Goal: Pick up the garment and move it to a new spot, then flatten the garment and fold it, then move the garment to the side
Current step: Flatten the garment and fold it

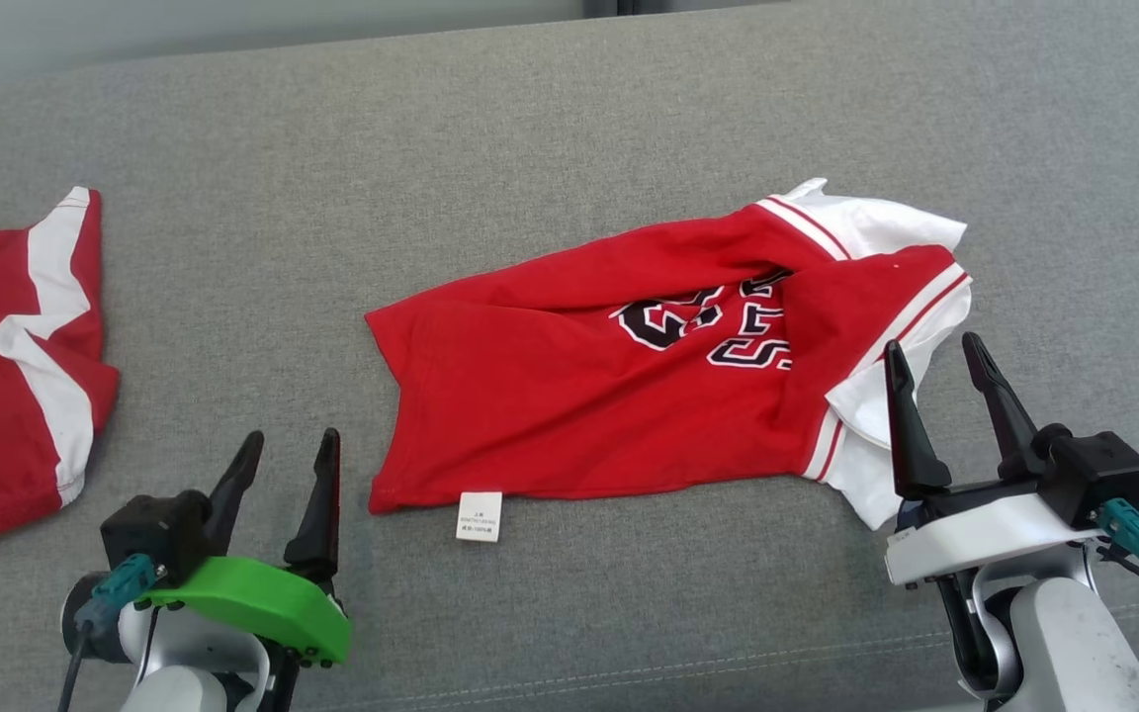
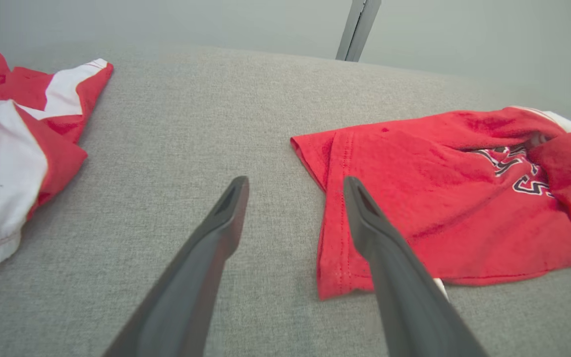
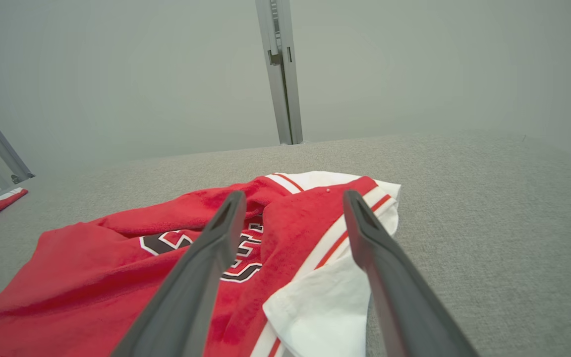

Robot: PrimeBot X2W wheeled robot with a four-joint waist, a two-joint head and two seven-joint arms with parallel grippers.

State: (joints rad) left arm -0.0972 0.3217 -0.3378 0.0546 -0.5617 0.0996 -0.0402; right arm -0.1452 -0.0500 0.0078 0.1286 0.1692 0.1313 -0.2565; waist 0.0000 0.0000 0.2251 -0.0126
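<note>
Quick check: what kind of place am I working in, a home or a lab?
Probably a lab or test cell, not a home. The jersey lies on a grey upholstered surface like a sofa cushion, but a bare aluminium post and a plain pale wall stand behind it.

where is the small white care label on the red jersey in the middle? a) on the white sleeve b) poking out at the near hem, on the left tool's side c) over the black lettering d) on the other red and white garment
b: the small white care label lies on the grey fabric surface at the near hem corner of the red jersey with black lettering, nearest the left tool.
</note>
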